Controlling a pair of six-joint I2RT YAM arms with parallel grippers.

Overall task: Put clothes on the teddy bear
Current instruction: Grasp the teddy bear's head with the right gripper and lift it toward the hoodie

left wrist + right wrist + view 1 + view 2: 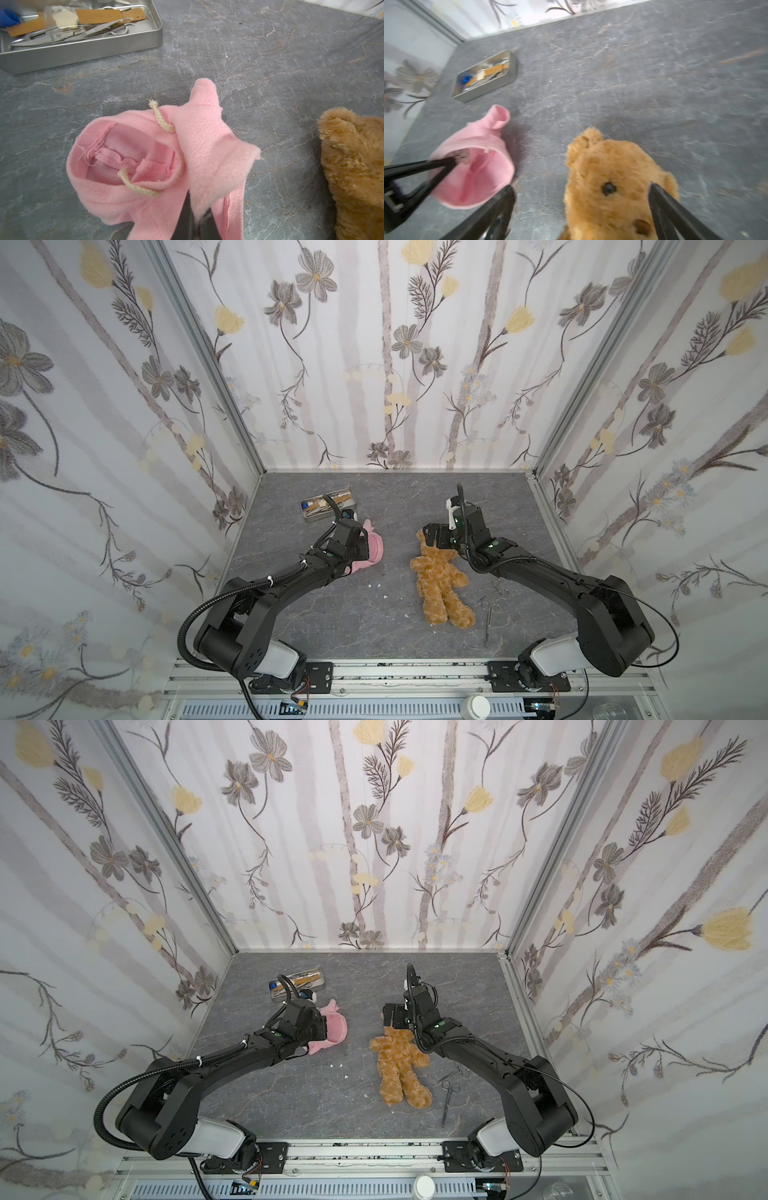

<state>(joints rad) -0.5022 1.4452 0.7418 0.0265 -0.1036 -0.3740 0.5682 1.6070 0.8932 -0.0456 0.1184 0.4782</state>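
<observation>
The teddy bear [442,585] lies face up on the grey table [374,630], a little right of centre in both top views. Its head points toward the back wall and its legs toward the lower edge of the frame. The right gripper [581,189] hangs over the bear's head with its jaws spread wide and nothing between them. In the right wrist view one finger stands over bare table beside the head and the other over the face near the dark eye. Whether either finger touches the fur cannot be told. To the left of the bear, and clear of it, is a pink hoodie [371,549], mostly hidden in the top views under the left arm's wrist. The left gripper [197,214] is closed tight on the fleece at the edge of the hoodie — the right wrist view shows its two fingers pinching the rim of the wide opening, so that the pale inside faces the bear. One sleeve sticks out toward the back wall, and a cream drawstring [162,118] runs across the fleece near the hood. A metal tray [320,517] stands in the upper left part of the table, just behind the left wrist, holding steel tools, brown strips and something blue. A pair of scissors [488,622] lies flat on the table just right of the bear's legs, apart from them — its tip points toward the lower edge of the frame.
</observation>
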